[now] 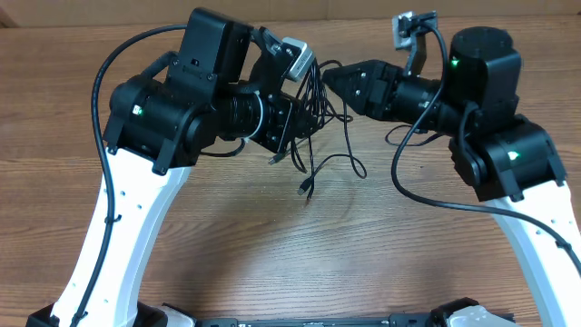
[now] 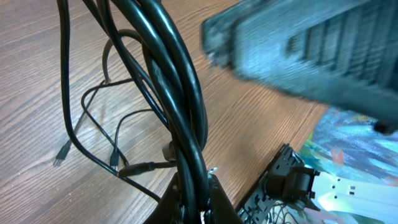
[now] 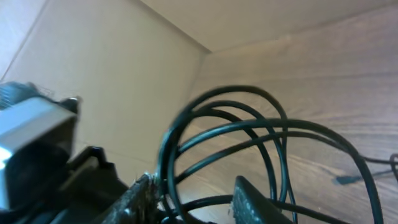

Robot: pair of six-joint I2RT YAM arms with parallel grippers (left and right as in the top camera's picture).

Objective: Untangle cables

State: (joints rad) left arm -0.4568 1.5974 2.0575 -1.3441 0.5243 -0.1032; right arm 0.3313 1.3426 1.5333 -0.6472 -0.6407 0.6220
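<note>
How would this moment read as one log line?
left gripper: shut on cables, strands hanging | right gripper: open, cables between jaws

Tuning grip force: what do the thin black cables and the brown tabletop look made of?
The thin black cables: probably a rubber or plastic jacket, smooth and slightly glossy, flexible enough to hang in loose loops. The brown tabletop: wood or wood-look laminate with a matt finish. Grain streaks show, but I can't tell whether they are real or printed.

A bare wood-grain table (image 1: 272, 263); near its middle, the thin black cables (image 1: 306, 186) trail loose loops and plug ends.
</note>
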